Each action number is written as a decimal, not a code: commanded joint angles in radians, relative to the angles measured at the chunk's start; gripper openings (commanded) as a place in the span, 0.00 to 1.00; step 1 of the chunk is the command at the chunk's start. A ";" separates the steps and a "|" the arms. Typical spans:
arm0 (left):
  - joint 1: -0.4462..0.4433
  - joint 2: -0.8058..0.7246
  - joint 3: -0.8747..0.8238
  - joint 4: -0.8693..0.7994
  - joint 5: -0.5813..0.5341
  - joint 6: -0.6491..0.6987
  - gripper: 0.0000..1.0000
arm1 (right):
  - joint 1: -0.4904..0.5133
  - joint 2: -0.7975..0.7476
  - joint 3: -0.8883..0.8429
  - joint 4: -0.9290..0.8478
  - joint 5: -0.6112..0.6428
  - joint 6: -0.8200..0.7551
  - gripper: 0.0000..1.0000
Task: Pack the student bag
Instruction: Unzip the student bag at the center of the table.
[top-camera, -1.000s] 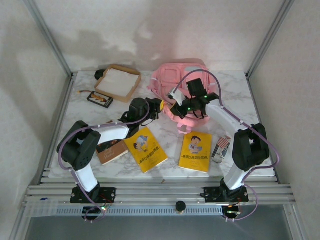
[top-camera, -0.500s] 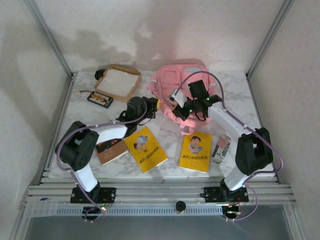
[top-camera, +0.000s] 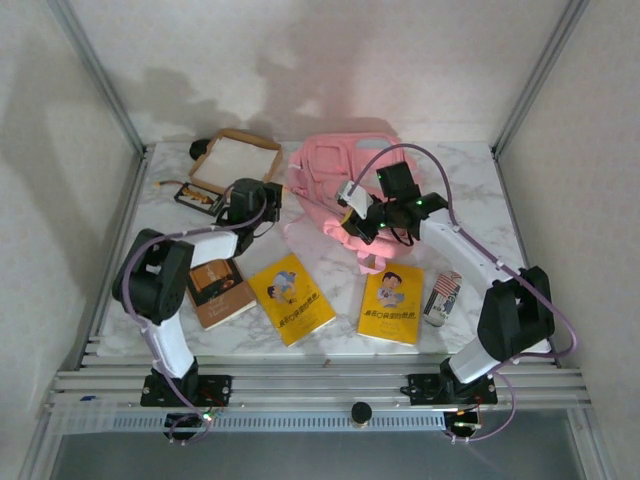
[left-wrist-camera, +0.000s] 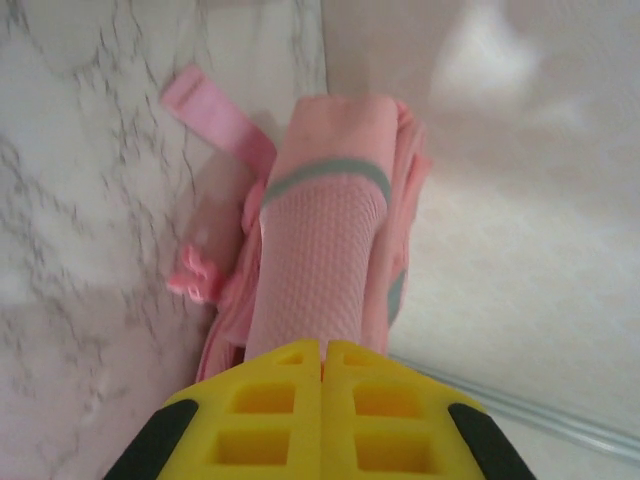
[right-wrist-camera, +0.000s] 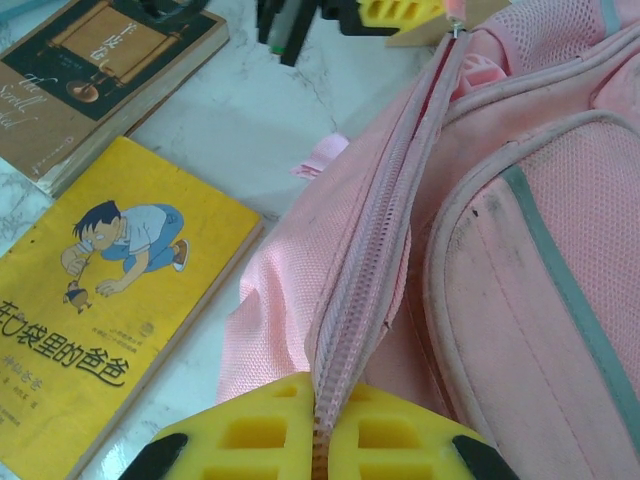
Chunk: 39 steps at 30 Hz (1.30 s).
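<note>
Change: the left arm has swung leftward from the near-left corner of the large pink fabric backpack (top-camera: 330, 165), and that side of the bag has been drawn out with it.
Backpack: lies flat on the marble worktop (top-camera: 480, 200), stretched between the two tools.
Left tool (left-wrist-camera: 322, 350): clenched on the zip's pull tab at the backpack's left edge, where the zip line ends.
Right tool (right-wrist-camera: 320, 385): clenched on the zip seam at the backpack's near edge.
Zip: in the right wrist view the teeth between the two tools look parted, with a narrow opening to be seen.
Waiting: two yellow paperback books (top-camera: 290, 298) (top-camera: 391, 303) and a brown hardback book (top-camera: 220, 292) lie on the near side of the backpack. A small striped packet (top-camera: 441, 296) lies to its near right.
Also: a tan cardboard tray (top-camera: 256, 138) and a small dark case (top-camera: 198, 197) sit left of the backpack.
Progress: early, by my reading. The bag seems braced for opening and no item appears packed, so the rest of the unzipping and all the loading remain.
</note>
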 joint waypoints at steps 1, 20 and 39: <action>0.092 0.063 0.056 -0.016 -0.150 0.067 0.00 | 0.001 0.027 0.042 0.003 0.008 -0.042 0.00; 0.093 -0.102 -0.008 -0.198 0.031 0.409 0.55 | 0.020 0.073 0.109 0.141 0.103 0.374 0.63; -0.486 -0.231 -0.098 -0.571 0.247 0.661 0.66 | -0.096 -0.487 -0.530 -0.274 0.296 1.311 0.99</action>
